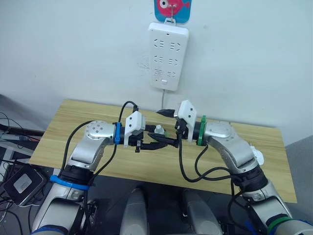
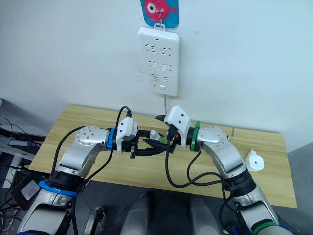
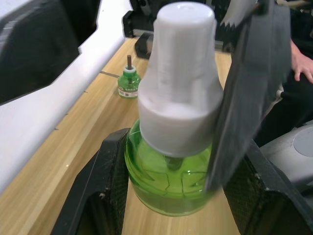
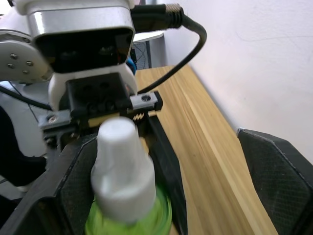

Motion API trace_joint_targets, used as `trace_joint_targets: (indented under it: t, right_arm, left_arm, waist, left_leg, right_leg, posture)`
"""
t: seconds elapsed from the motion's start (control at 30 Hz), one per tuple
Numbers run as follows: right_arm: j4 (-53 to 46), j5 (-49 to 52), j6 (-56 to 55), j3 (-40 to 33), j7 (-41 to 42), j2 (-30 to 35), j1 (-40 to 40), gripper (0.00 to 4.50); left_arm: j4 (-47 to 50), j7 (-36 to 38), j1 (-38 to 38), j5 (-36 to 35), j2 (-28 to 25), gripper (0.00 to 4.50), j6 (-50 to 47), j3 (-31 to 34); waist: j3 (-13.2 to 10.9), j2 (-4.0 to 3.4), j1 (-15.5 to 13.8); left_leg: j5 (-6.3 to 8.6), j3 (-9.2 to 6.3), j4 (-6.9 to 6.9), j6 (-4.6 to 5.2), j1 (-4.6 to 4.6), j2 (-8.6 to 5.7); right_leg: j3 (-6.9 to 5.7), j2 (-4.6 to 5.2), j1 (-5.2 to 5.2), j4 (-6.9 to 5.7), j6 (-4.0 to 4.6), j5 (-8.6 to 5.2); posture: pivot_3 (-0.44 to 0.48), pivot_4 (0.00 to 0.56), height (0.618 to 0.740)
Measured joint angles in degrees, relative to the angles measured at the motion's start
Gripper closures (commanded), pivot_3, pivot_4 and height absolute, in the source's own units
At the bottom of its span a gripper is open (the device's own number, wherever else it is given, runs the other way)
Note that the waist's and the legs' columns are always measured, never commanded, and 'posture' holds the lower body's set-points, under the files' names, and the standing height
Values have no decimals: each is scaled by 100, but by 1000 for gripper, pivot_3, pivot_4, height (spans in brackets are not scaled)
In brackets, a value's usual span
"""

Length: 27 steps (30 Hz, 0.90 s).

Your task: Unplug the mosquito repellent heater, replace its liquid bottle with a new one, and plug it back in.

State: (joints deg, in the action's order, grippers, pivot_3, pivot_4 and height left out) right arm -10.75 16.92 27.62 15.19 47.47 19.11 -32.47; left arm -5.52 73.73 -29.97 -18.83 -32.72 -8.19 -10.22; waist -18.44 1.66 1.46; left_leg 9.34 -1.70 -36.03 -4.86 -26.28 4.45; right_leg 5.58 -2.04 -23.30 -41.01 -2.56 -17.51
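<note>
A green liquid bottle (image 3: pixel 168 181) with a white cap (image 3: pixel 181 73) hangs above the table's middle, with my left gripper (image 1: pixel 151 142) shut on its green body. My right gripper (image 2: pixel 157 131) is open, its fingers (image 4: pixel 279 181) standing wide on either side of the cap; one finger is close beside it. A second green bottle (image 3: pixel 128 81) with a bare wick and no cap stands on the wooden table (image 1: pixel 73 122). The mosquito repellent heater (image 2: pixel 255 160), a small white block, lies on the table beyond my right arm, away from the strip.
A long white power strip (image 1: pixel 168 56) hangs on the wall above the table's back edge, its sockets bare, its cord dropping behind the table. A person's hand (image 3: pixel 301 63) shows past the table. Cables and a box lie on the floor (image 1: pixel 22 181) at left.
</note>
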Motion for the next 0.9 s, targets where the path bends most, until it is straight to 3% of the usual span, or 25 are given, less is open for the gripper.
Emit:
trace_joint_targets:
  t: [0.3,0.6,0.73,0.9]
  right_arm:
    - [-724,797,731,-731,410,963,174,15]
    - [-968,1184,1091,-403,235,300,173,15]
    - [-939,1116,1078,-106,36,0,136,914]
    - [-796,913,924,4,-48,-57,93,2786]
  left_arm:
    - [-67,78,50,0,-18,2248,30,55]
    - [-125,84,12,4,12,2248,100,55]
    - [-123,86,13,4,13,2248,99,55]
    - [-100,89,33,4,12,2248,94,54]
  waist:
    - [0,0,7]
    - [0,1,31]
    - [1,1,24]
    - [1,1,20]
  left_leg:
    - [0,-1,1,1,1,1]
    - [-1,0,-3,2,0,0]
    - [-1,-2,-2,2,0,1]
    - [-1,-1,-3,2,0,0]
  right_leg:
    - [1,-3,1,0,0,0]
    - [2,-3,1,-2,2,2]
    - [0,-3,0,-1,2,1]
    - [0,-2,0,-1,3,2]
  posture:
    - [22,260,740]
    - [28,254,740]
    - [34,252,740]
    - [40,252,740]
